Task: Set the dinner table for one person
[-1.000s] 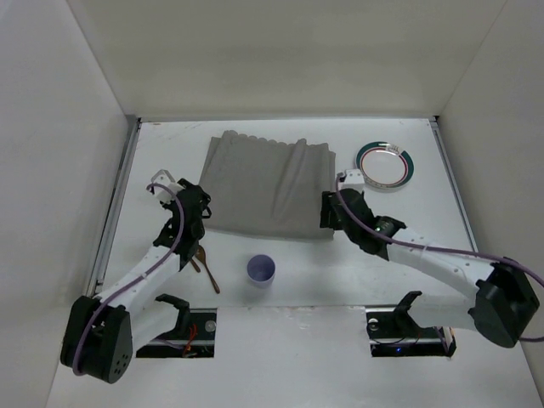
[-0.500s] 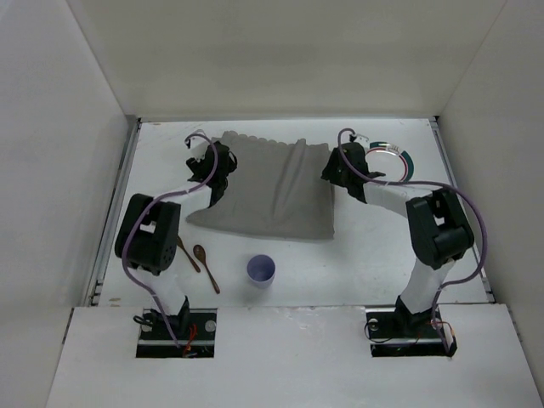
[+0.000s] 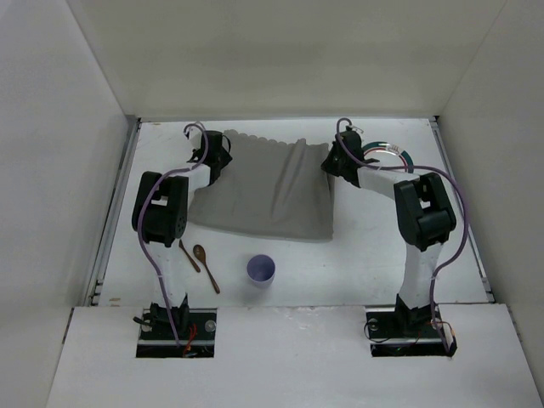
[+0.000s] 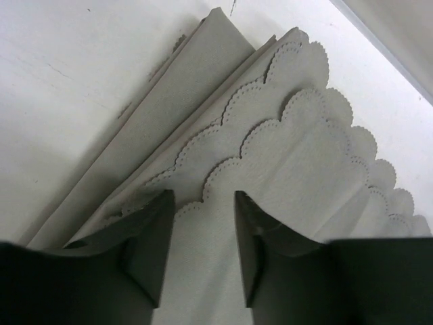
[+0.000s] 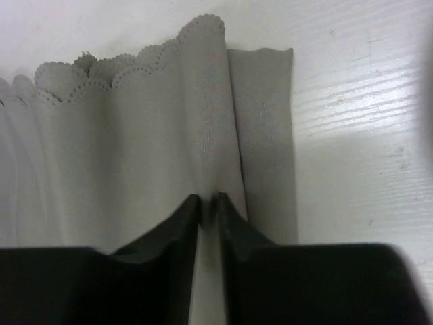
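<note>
The grey scalloped-edge placemat [image 3: 263, 191] lies rumpled on the white dinner table [image 3: 365, 246]. My left gripper [image 3: 218, 156] is at its far left corner. In the left wrist view that gripper [image 4: 201, 223] has its jaws apart, with flat cloth [image 4: 284, 156] lying between the fingers and folded layers beside them. My right gripper [image 3: 332, 163] is at the far right corner. Seen from the right wrist, this gripper [image 5: 208, 202] is shut on a raised fold of the placemat [image 5: 135, 135].
A white plate with a green rim [image 3: 396, 154] sits at the far right, partly behind the right arm. A lilac cup [image 3: 261, 270] stands near the front middle. A brown spoon [image 3: 205, 265] and another brown utensil [image 3: 188, 255] lie front left. White walls surround the table.
Both arms have stretched from the placemat's near side to its far corners. The right jaws have closed onto a fold of cloth and the left jaws have narrowed.
</note>
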Controlling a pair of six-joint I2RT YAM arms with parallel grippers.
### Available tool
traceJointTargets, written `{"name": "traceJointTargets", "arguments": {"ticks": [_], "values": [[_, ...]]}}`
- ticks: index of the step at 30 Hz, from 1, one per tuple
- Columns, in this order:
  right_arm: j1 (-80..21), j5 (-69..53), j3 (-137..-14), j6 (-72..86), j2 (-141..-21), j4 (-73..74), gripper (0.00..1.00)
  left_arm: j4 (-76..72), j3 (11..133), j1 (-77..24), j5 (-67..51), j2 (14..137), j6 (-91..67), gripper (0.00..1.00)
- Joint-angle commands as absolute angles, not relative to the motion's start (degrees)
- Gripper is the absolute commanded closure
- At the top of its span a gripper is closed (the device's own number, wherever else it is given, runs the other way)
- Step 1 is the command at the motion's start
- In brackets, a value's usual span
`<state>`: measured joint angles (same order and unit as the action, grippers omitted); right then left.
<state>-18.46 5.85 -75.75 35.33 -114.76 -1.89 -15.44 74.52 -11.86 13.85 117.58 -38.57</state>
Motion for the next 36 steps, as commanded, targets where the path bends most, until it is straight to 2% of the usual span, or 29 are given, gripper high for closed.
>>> {"name": "traceJointTargets", "arguments": {"ticks": [1, 4, 13, 14, 17, 22, 26, 29, 33, 36], "values": [[-18.2, 5.5, -78.0, 37.2, -114.6, -2.0, 0.84, -13.3, 75.6, -11.0, 14.3, 117.9, -39.8, 0.68], [-17.2, 6.4, -76.6, 38.0, -112.7, -3.4, 0.91, -13.3, 74.3, -10.1, 16.3, 117.4, -40.0, 0.73], [-12.9, 11.3, -71.6, 38.4, -106.9, -3.4, 0.92, -15.6, 69.0, -8.9, 20.7, 115.1, -40.9, 0.74], [-12.6, 11.1, -72.0, 38.3, -107.4, -3.3, 0.88, -15.6, 68.7, -9.0, 21.0, 114.8, -41.0, 0.74], [-12.5, 9.9, -74.2, 36.9, -109.5, -2.8, 0.65, -15.6, 68.3, -9.1, 21.4, 113.9, -41.0, 0.74], [-12.7, 11.0, -72.7, 36.4, -107.0, -2.0, 0.56, -15.6, 66.2, -9.7, 22.4, 109.4, -41.0, 0.68], [-15.4, 13.8, -64.9, 36.4, -97.9, -4.3, 0.45, -17.5, 62.9, -12.3, 24.0, 103.6, -40.6, 0.6], [-19.0, 14.5, -56.4, 37.9, -91.6, -6.7, 0.38, -19.9, 57.5, -15.5, 26.9, 97.7, -39.8, 0.58], [-22.3, 16.3, -44.2, 41.3, -83.4, -7.1, 0.36, -22.5, 45.6, -18.6, 32.2, 88.4, -41.5, 0.49], [-24.4, 17.2, -37.1, 42.3, -77.7, -6.3, 0.35, -21.6, 38.3, -18.6, 32.5, 82.6, -43.3, 0.45]]}}
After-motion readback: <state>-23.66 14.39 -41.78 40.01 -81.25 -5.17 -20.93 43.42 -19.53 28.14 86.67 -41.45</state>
